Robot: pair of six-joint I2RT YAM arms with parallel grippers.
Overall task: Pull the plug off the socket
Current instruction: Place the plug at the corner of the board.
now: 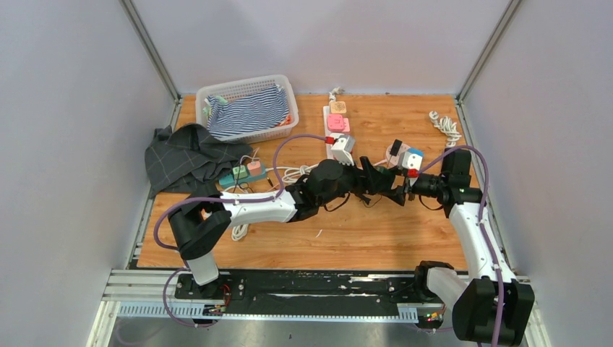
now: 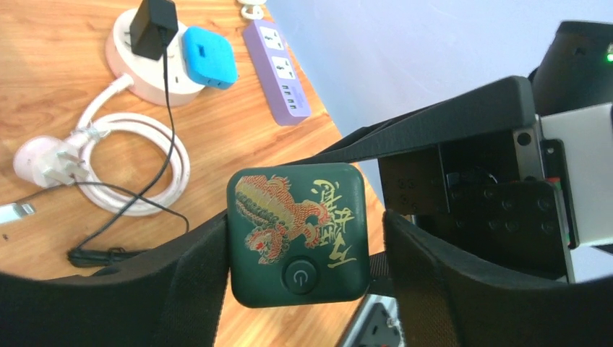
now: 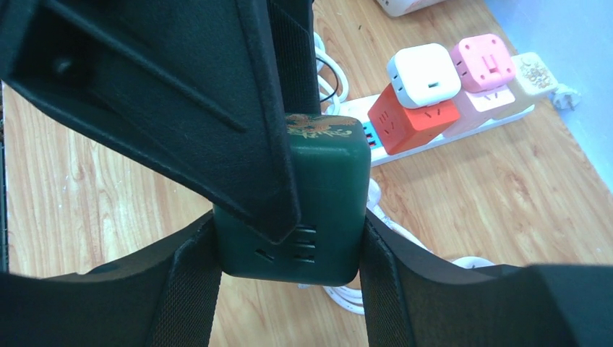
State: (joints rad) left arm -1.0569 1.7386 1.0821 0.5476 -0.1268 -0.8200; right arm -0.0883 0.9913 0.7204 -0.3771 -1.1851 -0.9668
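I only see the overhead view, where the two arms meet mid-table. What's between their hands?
Observer: A green cube, sitting between the left hand's fingers.
Operator: Is anything on it?
Observer: One face shows a dragon, gold writing and a round power button.
Operator: Does the right hand touch it too?
Observer: Yes. In the right wrist view the right hand has its fingers against two opposite sides of the cube.
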